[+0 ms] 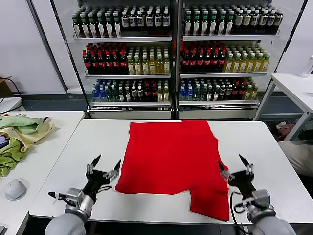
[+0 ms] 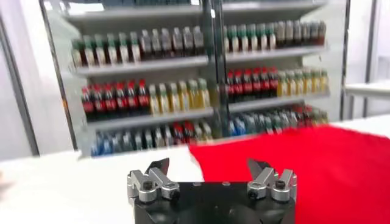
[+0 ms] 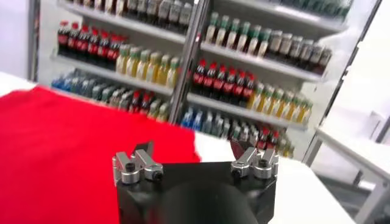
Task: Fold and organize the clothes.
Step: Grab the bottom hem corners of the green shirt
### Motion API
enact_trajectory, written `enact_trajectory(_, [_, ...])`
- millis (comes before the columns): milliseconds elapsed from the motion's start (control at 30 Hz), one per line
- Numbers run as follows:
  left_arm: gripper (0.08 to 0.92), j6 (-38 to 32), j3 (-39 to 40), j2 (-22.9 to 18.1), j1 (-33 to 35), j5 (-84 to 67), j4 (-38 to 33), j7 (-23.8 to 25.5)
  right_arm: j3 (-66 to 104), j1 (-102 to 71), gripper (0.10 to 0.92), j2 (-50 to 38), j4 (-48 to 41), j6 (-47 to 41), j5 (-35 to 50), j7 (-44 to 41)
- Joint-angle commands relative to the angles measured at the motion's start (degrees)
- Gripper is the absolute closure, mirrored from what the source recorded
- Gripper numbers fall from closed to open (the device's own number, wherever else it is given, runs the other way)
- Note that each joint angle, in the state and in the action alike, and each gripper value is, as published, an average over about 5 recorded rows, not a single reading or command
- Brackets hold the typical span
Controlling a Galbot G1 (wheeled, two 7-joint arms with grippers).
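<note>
Left hand [image 1: 107, 165] open, right hand [image 1: 234, 165] open, T-shirt [image 1: 171, 156] print hidden

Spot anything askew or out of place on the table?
The red T-shirt lies uneven: its near right corner hangs lower than the rest of the hem, reaching the table edge. A heap of pale cloths sits on the side table.

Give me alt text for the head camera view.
A red T-shirt lies spread on a white table, with the open left gripper and open right gripper at its near corners. Drink shelves stand behind.
</note>
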Motion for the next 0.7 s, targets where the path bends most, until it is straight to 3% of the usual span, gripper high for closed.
enact_trajectory(33, [0.177, 9.7, 2.7, 1.5, 5.0, -5.4, -3.4, -6.4, 0.9, -10.0, 0.203, -1.3, 2.1, 0.4, 1.8, 0.1])
enact_trajectory(467, [0.177, 9.9, 4.6, -0.7, 1.4, 0.3, 2.6, -6.5, -3.2, -6.7, 0.203, 1.6, -1.7, 0.1, 2.7, 2.1])
enact_trajectory(700, [0.177, 9.5, 4.0, 0.1, 0.4, -0.3, 3.9, -6.2, -3.7, -7.8, 0.203, 1.9, -0.4, -1.0, 4.5, 2.9])
